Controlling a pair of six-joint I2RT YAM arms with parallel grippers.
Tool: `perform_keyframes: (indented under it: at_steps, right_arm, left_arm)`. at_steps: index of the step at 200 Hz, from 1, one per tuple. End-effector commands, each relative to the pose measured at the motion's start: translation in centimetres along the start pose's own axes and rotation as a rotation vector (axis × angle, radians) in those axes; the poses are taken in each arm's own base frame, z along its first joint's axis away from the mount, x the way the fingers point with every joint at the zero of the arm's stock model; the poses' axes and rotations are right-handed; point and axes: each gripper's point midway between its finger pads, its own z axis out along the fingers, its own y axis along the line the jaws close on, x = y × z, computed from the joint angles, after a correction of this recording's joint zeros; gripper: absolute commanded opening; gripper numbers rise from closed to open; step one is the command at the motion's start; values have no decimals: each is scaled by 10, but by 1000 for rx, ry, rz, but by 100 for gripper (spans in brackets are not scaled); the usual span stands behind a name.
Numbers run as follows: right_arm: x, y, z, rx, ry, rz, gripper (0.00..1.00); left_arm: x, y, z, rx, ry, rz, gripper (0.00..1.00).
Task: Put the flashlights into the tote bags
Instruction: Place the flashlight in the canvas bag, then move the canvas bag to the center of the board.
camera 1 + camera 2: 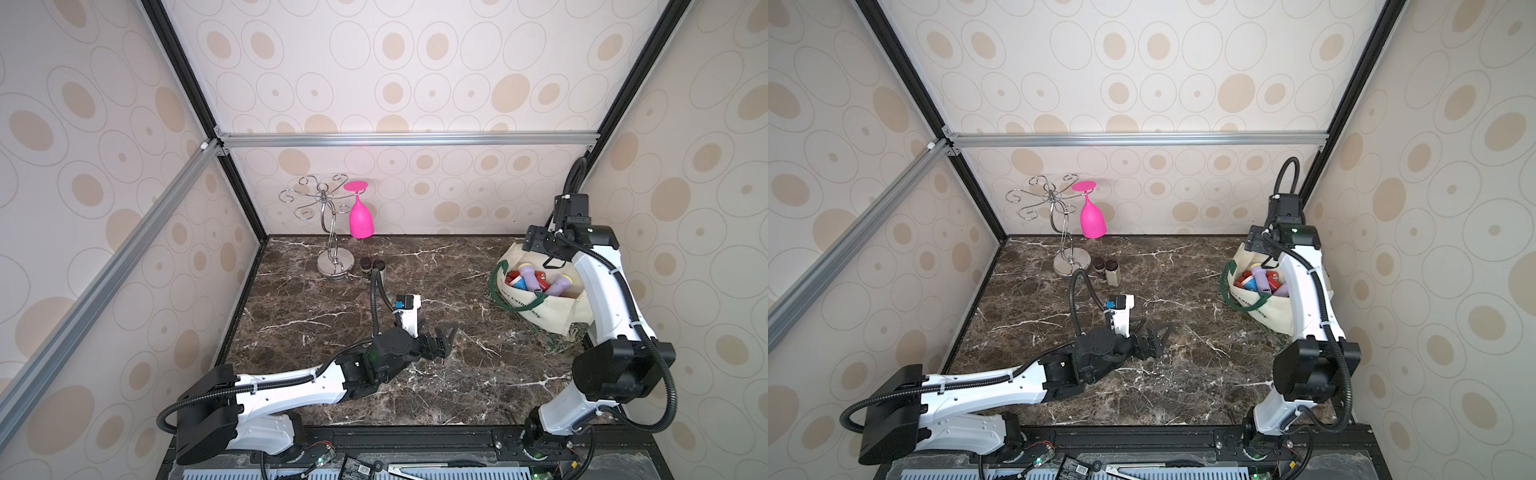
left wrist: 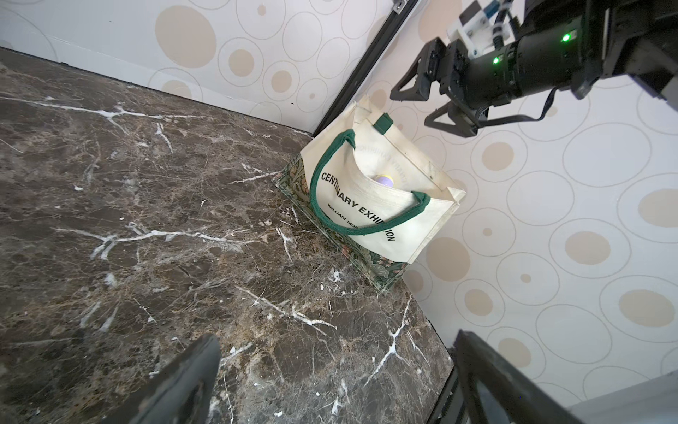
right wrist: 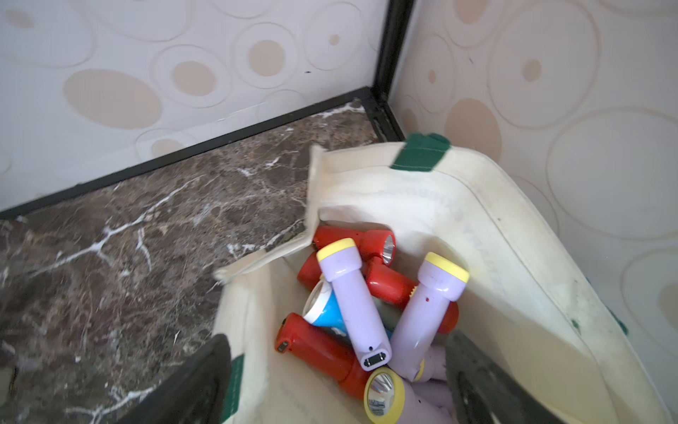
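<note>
**Task status.** The cream canvas tote bag with dark green strap handles (image 1: 540, 309) stands upright in the far right corner of the dark brown marble bench (image 1: 332, 299), its mouth open. The small plastic flashlights (image 3: 352, 293), red, lilac and one blue, lie heaped inside it, heads pointing in different directions. They show in the bag in both top views. No flashlight is visible on the bench in any view, though the arms hide small parts of the surface. On this evidence the loading is judged complete or very nearly so. The right tool is next to reach down into the bag and close again.

The chrome wire glass rack (image 1: 328, 224), the pink goblet hanging upside down from it (image 1: 360, 216) and the two small dark-capped jars (image 1: 372, 266) stand at the far left and are not part of the task.

**Right arm.** The arm rises from its base at the near right edge, bends at the elbow and reaches over the bag. The right tool (image 2: 418, 106) hangs above the bag's mouth, clear of the canvas. Its jaws are spread wide and carry nothing.

**Left arm.** The arm reaches across the bench toward the middle. The left tool (image 1: 446, 340) is held well above the surface, well apart from the bag and facing it. Its jaws stand fully apart and empty.
</note>
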Motion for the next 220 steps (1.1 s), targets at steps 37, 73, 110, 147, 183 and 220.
perform_keyframes:
  at_steps: [37, 73, 110, 147, 183, 220]
  right_arm:
    - [-9, 56, -61, -172, -146, -43, 99]
    - [34, 64, -61, -189, 57, -94, 99]
    - [83, 53, -63, -189, 210, -172, 99]
    - [125, 46, -43, -158, 355, -261, 99]
    - [126, 43, -19, -97, 373, -316, 95]
    - [124, 51, 6, -78, 403, -364, 72]
  left_arm:
    - [-15, 27, -30, -137, -17, 70, 100]
    - [-21, 34, -44, -155, -26, 79, 100]
    - [-24, 36, -49, -142, -50, 57, 100]
    - [-24, 36, -47, -138, -60, 55, 100]
    - [-26, 35, -46, -142, -62, 59, 100]
    - [-26, 43, -54, -146, -90, 8, 100]
